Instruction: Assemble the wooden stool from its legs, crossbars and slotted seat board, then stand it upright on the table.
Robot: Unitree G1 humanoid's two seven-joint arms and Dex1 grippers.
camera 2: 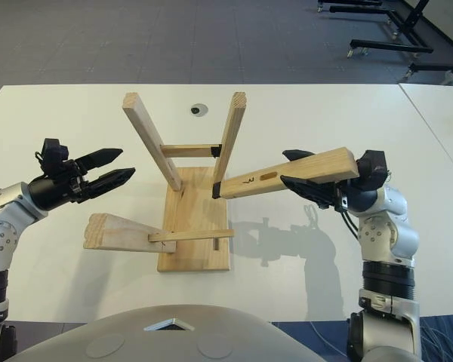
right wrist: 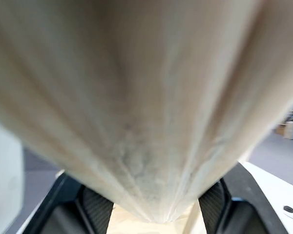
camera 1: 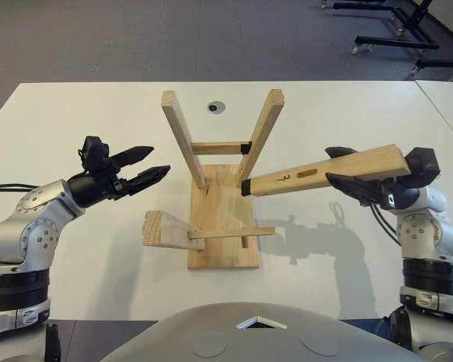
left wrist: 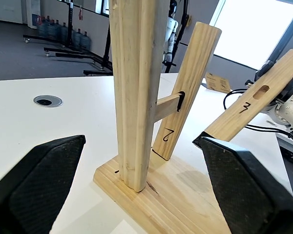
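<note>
At the middle of the white table (camera 1: 75,121) lies the pale, rectangular wooden seat board (camera 1: 225,253), flat and presumably underside up, and the stool looks roughly half built. On the board's far end two pale, square-section wooden legs stand in their slots and splay outward. These are the far-left leg (camera 1: 183,139) and the far-right leg (camera 1: 262,132), joined partway up by a short wooden crossbar (camera 1: 217,148). Well off the board's right side, the right gripper (camera 1: 331,166) is clamped on the thick end of a third leg (camera 1: 302,177), a pale wooden bar with an oval slot and a hand-drawn mark. It is held at a slant, with its dark-tipped end close to the foot of the far-right leg; whether that tip touches the board cannot be told. At the board's left edge a fourth leg (camera 1: 164,228) stands in the near slot, splaying outward, and a thin wooden crossbar (camera 1: 234,232) appears plugged into it and reaches across the board's near half. Off the board's left side, level with the far legs, the left gripper (camera 1: 160,160) hangs with its two fingers spread wide and nothing between them. What seems left is to seat the third leg in the board's near-right slot, fit the thin crossbar between it and the fourth, then turn the stool over onto its feet.
</note>
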